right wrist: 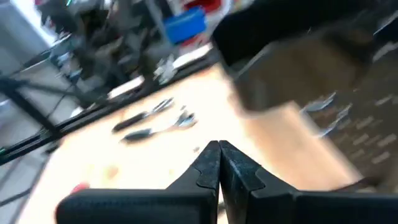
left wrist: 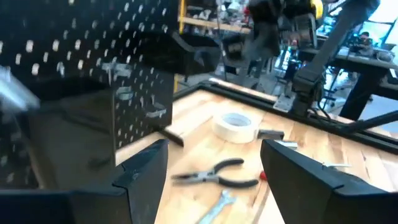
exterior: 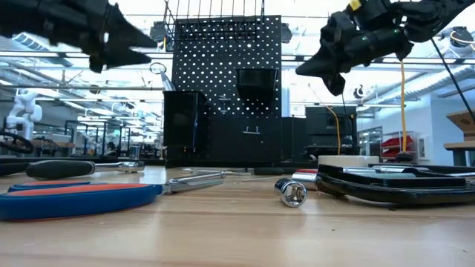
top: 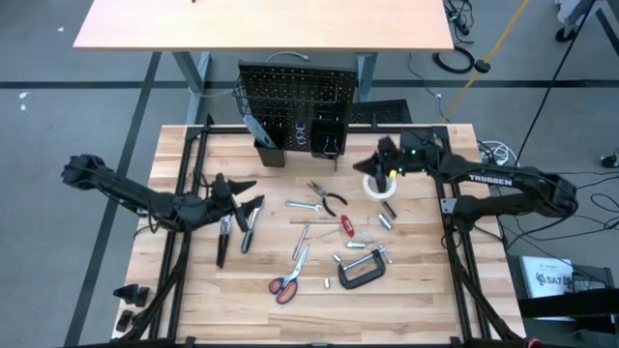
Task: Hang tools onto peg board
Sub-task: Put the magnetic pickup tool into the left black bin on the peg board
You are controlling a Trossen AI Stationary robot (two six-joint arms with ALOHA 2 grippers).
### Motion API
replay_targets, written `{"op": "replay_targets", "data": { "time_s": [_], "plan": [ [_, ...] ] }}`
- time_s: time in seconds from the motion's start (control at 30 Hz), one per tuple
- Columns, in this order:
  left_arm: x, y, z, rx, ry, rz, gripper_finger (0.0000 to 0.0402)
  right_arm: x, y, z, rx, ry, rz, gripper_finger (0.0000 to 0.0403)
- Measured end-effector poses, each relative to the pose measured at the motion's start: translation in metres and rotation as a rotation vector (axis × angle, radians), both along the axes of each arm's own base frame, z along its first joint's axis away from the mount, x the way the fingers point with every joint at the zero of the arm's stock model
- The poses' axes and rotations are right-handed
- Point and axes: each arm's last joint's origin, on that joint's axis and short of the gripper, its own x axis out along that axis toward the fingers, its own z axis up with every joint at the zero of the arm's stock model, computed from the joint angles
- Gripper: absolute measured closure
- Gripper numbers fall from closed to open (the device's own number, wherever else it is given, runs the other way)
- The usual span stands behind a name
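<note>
Standing upright, the perforated black peg board (top: 295, 106) faces scattered metal tools (top: 334, 237).

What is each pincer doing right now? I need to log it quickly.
Left pincer: open, holding nothing, above the table's left side.
Right pincer: shut, empty, above the tape roll.

One peg board (top: 295, 106) stands at the upper centre of the high view, with two black bins (top: 269, 153) at its lower edge. One white tape roll (top: 377, 188) lies right of centre. One pair of pliers (top: 329, 199), one red pocket knife, one black C-clamp (top: 360, 274) and one pair of orange-handled scissors (top: 284, 286) lie in the middle and lower centre. Two robot arms enter, one from each side.
</note>
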Motion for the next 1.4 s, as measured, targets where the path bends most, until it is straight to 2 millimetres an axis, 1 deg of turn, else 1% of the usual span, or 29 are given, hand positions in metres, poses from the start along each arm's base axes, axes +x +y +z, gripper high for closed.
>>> {"op": "replay_targets", "data": {
  "time_s": [0.1, 0.23, 0.33, 0.43, 0.57, 0.67, 0.73, 0.83, 0.97, 1.03, 1.1, 1.2, 1.3, 1.4],
  "plan": [
    [0.004, 0.002, 0.010, 0.021, 0.025, -0.019, 0.0144, 0.004, 0.016, -0.006, 0.043, 0.054, 0.117, 0.0403],
    [0.007, 0.003, 0.022, -0.017, 0.101, -0.108, 0.0144, 0.013, 0.045, -0.003, 0.027, 0.020, 0.327, 0.0403],
    [0.007, 0.002, 0.029, -0.078, 0.191, -0.173, 0.0144, 0.017, 0.060, 0.000, 0.019, -0.014, 0.408, 0.0403],
    [0.005, 0.001, 0.035, -0.135, 0.286, -0.233, 0.0144, 0.018, 0.070, 0.000, 0.018, -0.012, 0.449, 0.0403],
    [0.002, 0.001, 0.031, -0.238, 0.389, -0.222, 0.0144, 0.020, 0.081, 0.000, 0.014, -0.013, 0.488, 0.0403],
    [-0.003, 0.004, 0.022, -0.408, 0.434, -0.144, 0.0144, 0.021, 0.092, 0.000, 0.010, -0.008, 0.502, 0.0403],
    [-0.005, 0.003, 0.017, -0.511, 0.474, -0.130, 0.0144, 0.022, 0.100, -0.001, -0.006, -0.001, 0.498, 0.0397],
    [-0.004, 0.001, 0.012, -0.590, 0.515, -0.142, 0.0144, 0.025, 0.108, -0.005, -0.051, 0.015, 0.476, 0.0374],
    [0.003, -0.001, 0.006, -0.606, 0.556, -0.155, 0.0144, 0.032, 0.112, -0.012, -0.057, 0.034, 0.436, 0.0320],
    [0.009, -0.004, 0.003, -0.616, 0.569, -0.181, 0.0144, 0.036, 0.114, -0.018, -0.015, 0.068, 0.428, 0.0286],
    [0.019, -0.008, -0.001, -0.625, 0.578, -0.243, 0.0144, 0.039, 0.115, -0.024, 0.016, 0.098, 0.425, 0.0253],
    [0.034, -0.015, -0.007, -0.622, 0.571, -0.313, 0.0144, 0.042, 0.117, -0.032, 0.024, 0.133, 0.430, 0.0213],
    [0.047, -0.020, -0.014, -0.617, 0.546, -0.316, 0.0144, 0.044, 0.117, -0.037, 0.031, 0.154, 0.434, 0.0189],
    [0.059, -0.025, -0.024, -0.613, 0.532, -0.306, 0.0144, 0.044, 0.118, -0.038, 0.043, 0.161, 0.434, 0.0182]
  ]
}}
